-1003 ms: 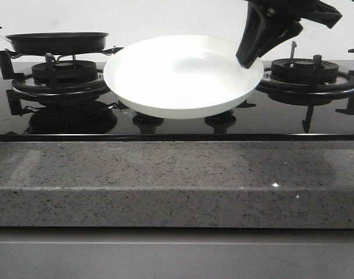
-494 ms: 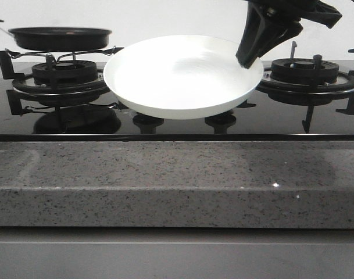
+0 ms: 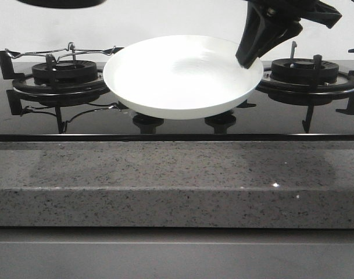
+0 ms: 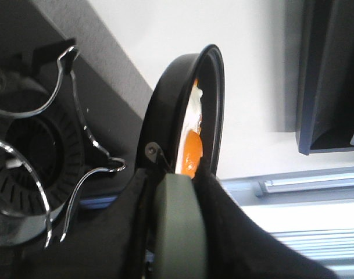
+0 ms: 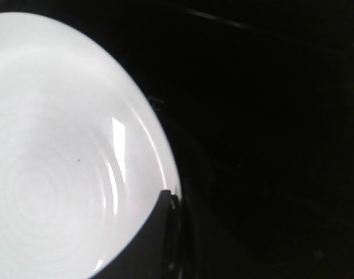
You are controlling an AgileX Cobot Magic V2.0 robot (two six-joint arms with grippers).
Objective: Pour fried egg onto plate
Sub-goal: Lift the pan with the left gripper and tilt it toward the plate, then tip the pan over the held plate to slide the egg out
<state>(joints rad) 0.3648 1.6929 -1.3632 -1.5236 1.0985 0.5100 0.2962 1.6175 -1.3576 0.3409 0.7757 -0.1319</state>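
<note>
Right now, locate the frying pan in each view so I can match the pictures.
Front view: only the frying pan's dark underside shows, at the top-left edge, above the left burner.
Left wrist view: centre, seen edge-on, fried egg inside, beside that burner.
Right wrist view: not in it.
Shared landmark: the left burner's wire pan support.

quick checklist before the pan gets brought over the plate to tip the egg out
1. Round glossy white plate held up: ok, the right gripper pinches its rim and it hangs above the black glass hob.
2. Plate bare to receive: ok, nothing lies in it.
3. Black frying pan clear of the left burner grate: ok, only its underside shows at the front view's top edge.
4. Fried egg in the pan: ok, white and orange yolk show inside.
5. Left gripper's hold on the pan handle: cannot tell, its fingers are not visible.
6. Pan over the plate: not ok, it sits left of the plate.
</note>
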